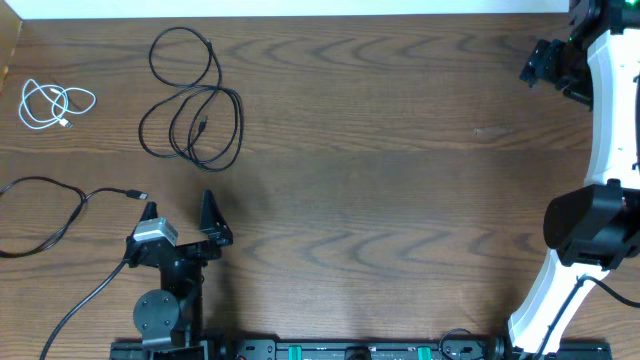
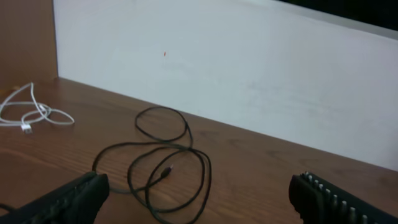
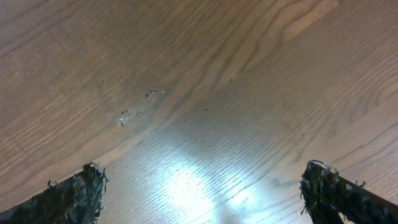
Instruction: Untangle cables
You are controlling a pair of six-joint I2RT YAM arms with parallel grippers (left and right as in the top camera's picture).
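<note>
Overhead, left gripper (image 1: 181, 210) spread near coiled black cable (image 1: 192, 120), right gripper (image 3: 199, 186) spread above table (image 1: 400, 200)

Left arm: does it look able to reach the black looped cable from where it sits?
Probably yes. The left tool is open and faces the black looped cable, with only bare wooden table between them; nothing seems to block the path.

My left arm (image 1: 165, 270) is all black, with a round joint (image 1: 158, 312) at its base and a silver block (image 1: 152, 233) at the wrist. Its fingers (image 2: 329, 199) have ribbed pads. My right arm (image 1: 610, 100) is white-shelled with a bulky black joint (image 1: 590, 225), and its fingers (image 3: 68, 196) look rough and frayed.
</note>
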